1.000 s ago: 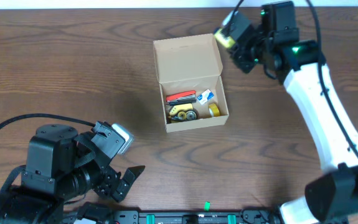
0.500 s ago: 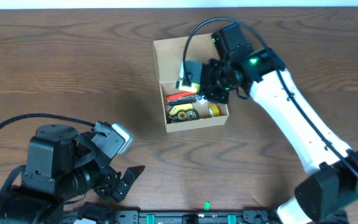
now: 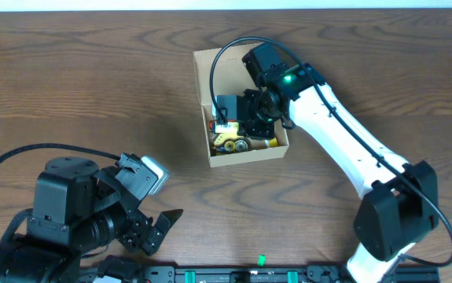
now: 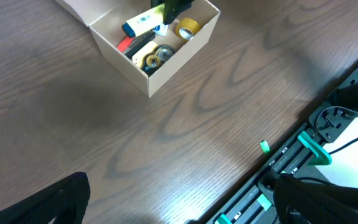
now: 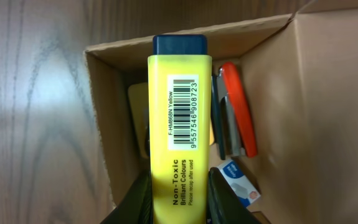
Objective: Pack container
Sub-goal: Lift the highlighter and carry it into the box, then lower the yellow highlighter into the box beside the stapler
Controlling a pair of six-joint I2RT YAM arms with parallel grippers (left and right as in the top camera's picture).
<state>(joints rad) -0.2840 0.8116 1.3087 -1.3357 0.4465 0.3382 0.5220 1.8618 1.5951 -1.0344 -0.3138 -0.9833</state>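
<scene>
Highlighter (image 5: 175, 112) poised above the open container (image 3: 251, 155)
Left tool (image 3: 161, 228) sits spread at 7 o'clock; right tool (image 5: 177, 199) pinches the highlighter over the container, toward 12 o'clock on the bench (image 3: 92, 79). Its thin cardboard probably feels light, bendy and slide-prone, so a side wall gives the firmest hold.

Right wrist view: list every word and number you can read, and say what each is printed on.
"F-HM868N Yellow" - on the yellow highlighter, beside its barcode.
"9 557546 908723" - under that barcode.
"Non-Toxic" - lower on the barrel.
"Brilliant Colours" - below that.
"Please recap after used" - smallest line there.
Blue and white packet in the container: print too blurred to read.
</scene>
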